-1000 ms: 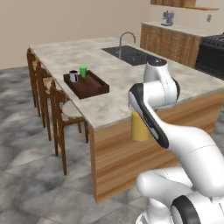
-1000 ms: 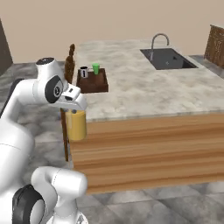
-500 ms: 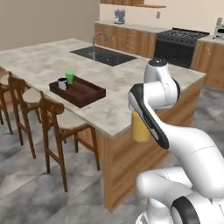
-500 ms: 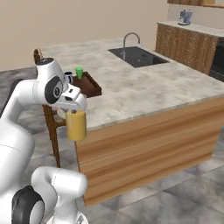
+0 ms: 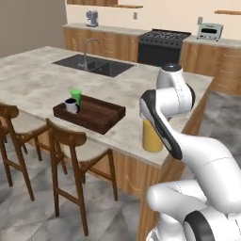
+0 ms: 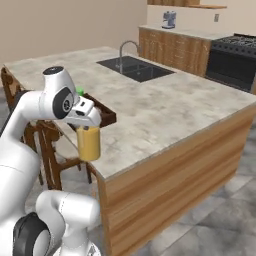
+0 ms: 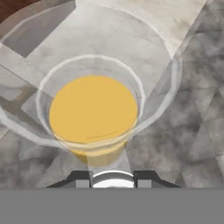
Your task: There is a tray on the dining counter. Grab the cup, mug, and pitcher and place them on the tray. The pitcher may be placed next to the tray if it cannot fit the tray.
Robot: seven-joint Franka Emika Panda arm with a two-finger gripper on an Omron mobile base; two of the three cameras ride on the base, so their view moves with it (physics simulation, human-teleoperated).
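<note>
The pitcher [image 6: 89, 143] of orange-yellow liquid hangs in my gripper [image 6: 88, 128], which is shut on its handle. It is held beside the dining counter [image 6: 165, 107] at the near corner, over the floor. From above, the pitcher [image 7: 94, 113] sits just past my gripper [image 7: 113, 177], with the counter's corner beyond it. The dark brown tray [image 5: 96, 116] lies on the dining counter [image 5: 33, 87] to the left of the pitcher [image 5: 152, 137]. The green cup [image 5: 76, 96] and the grey mug [image 5: 71, 105] stand in the tray's left end. My arm hides part of the tray [image 6: 106, 115].
Wooden stools [image 5: 70, 141] line the counter's near side below the tray. A sink with a faucet [image 5: 93, 65] is set into the counter's far part. A black stove [image 5: 162, 44] and wooden cabinets run along the back wall. Grey stone floor surrounds the island.
The base has driven around the counter's corner, so the whole scene has shifted and the tray now appears closer. The pitcher stays held in my gripper.
</note>
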